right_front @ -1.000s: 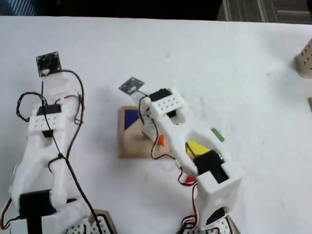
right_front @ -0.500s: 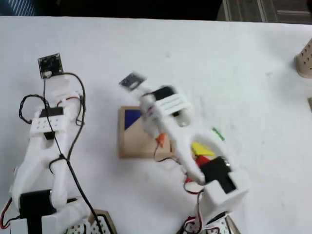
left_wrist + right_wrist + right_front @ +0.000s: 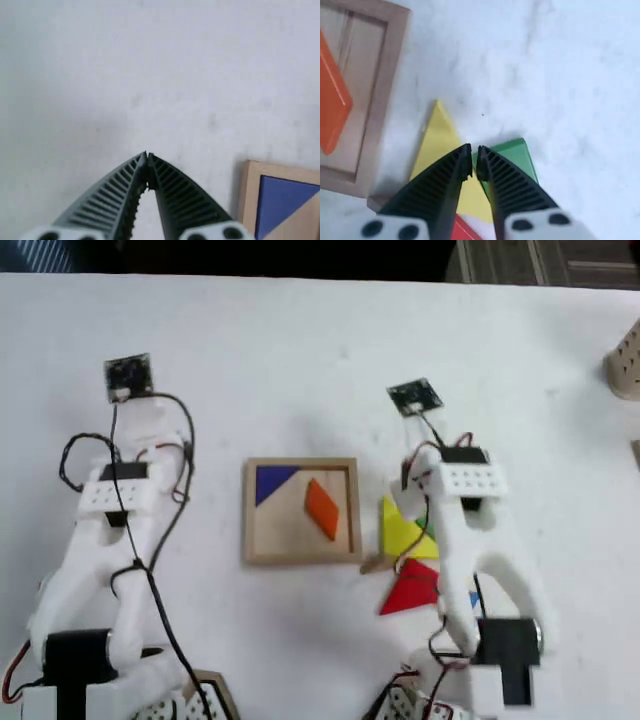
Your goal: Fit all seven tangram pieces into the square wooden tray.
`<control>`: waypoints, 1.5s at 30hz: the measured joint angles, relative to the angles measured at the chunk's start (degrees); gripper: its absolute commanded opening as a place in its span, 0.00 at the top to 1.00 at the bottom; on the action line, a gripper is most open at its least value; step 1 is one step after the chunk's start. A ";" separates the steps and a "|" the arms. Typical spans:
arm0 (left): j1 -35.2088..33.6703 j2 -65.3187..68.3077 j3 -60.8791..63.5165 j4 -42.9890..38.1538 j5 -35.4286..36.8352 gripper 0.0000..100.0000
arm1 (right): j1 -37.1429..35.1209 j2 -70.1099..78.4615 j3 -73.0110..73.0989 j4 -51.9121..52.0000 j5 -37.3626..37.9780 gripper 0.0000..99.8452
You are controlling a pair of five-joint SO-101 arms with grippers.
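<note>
The square wooden tray [image 3: 300, 464] lies between the two arms. In it are a blue triangle [image 3: 272, 481] at the far left corner and an orange parallelogram [image 3: 321, 508] near the middle. Right of the tray lie a yellow triangle [image 3: 402, 532], a red triangle [image 3: 412, 590] and a small brown piece [image 3: 375, 564]. My right gripper [image 3: 472, 152] is shut with nothing in it, above the seam between the yellow triangle [image 3: 437, 145] and a green piece [image 3: 512, 152]. My left gripper [image 3: 148, 157] is shut over bare table, left of the tray's corner [image 3: 249, 200].
A bit of a blue piece [image 3: 473, 598] peeks out beside the right arm. A tan object [image 3: 625, 365] stands at the table's right edge. Cables hang along both arms. White table stretches behind the tray.
The right arm has swung off the tray to the right, leaving the orange parallelogram inside. It now hangs over the loose pieces. The left arm has shifted slightly right.
</note>
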 measured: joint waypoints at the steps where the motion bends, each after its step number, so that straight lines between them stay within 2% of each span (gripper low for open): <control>1: 0.97 0.00 0.00 0.00 0.00 0.97 | 0.53 -1.67 1.67 -0.70 0.00 0.98; 7: 6.15 0.00 0.00 2.02 0.18 0.97 | 2.73 -10.64 10.11 -1.32 -2.90 0.98; 10: 9.49 -0.62 -0.18 3.60 0.18 0.98 | 8.88 -15.30 12.40 -1.49 -6.51 0.98; 13: 15.12 -2.55 -2.37 7.47 0.18 0.98 | 13.89 -16.88 14.95 -3.60 -6.95 0.98; 16: 21.71 -3.34 -6.59 9.76 0.53 0.98 | 14.68 -16.70 17.41 -5.63 -4.04 0.98; 20: 29.54 -2.99 -11.69 9.93 5.45 0.98 | 18.37 -14.59 17.93 -5.89 -0.79 0.98; 24: 33.67 2.55 -16.09 9.85 6.95 0.97 | 21.89 -12.84 17.93 -6.07 2.29 0.98; 28: 37.45 12.22 -18.90 7.03 6.95 0.98 | 21.89 -12.04 17.93 -6.07 3.43 0.98; 34: 39.82 22.68 -19.25 1.41 6.95 0.98 | 21.98 -11.96 19.16 -6.07 3.78 0.98; 45: 37.36 23.21 -18.20 1.67 7.03 0.97 | 21.98 -11.96 19.34 -6.07 6.95 0.98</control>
